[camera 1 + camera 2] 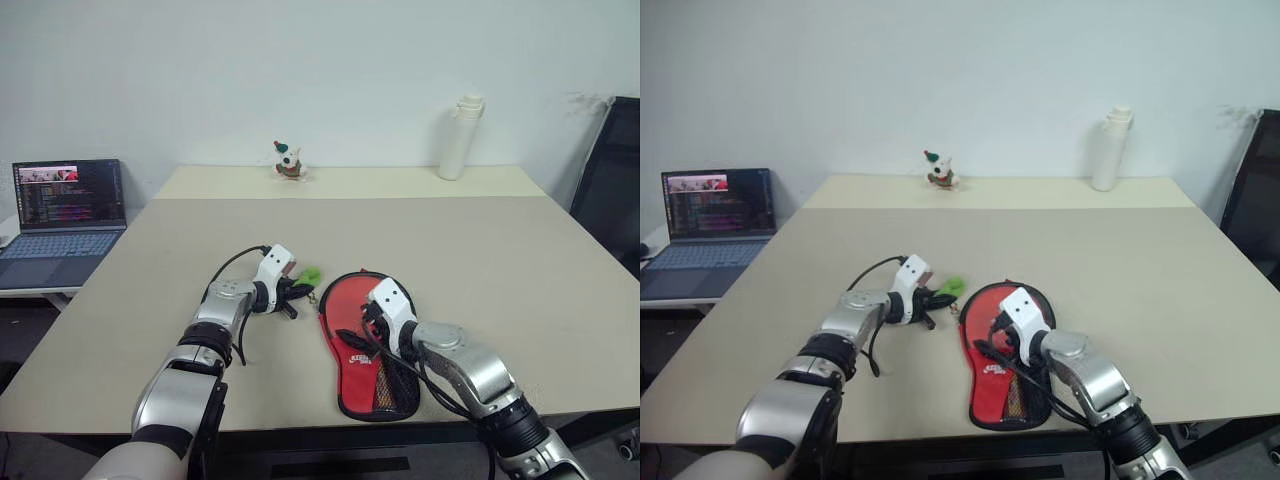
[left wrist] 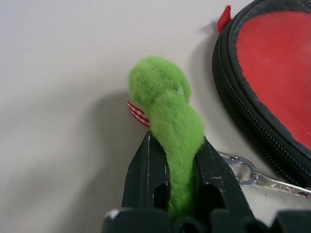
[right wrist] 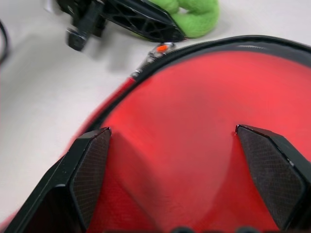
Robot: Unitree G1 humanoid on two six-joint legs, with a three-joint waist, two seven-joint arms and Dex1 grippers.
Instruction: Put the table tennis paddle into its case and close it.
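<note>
Right gripper (image 3: 172, 182) hangs wide open over the red case (image 1: 365, 340) on the tan table (image 1: 500, 260). Left gripper (image 2: 175, 160) pinches a green fuzzy toy (image 2: 167, 107) beside the case. Laptop (image 1: 65, 205), bottle (image 1: 460, 137) and white wall (image 1: 300, 70) sit far behind the case.

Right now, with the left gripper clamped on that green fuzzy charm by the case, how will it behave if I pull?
The green plush charm looks soft and will probably squash and bend in the left gripper. It seems light. The keyring chain beside it runs toward the case, so pulling may drag the case's edge along.
</note>
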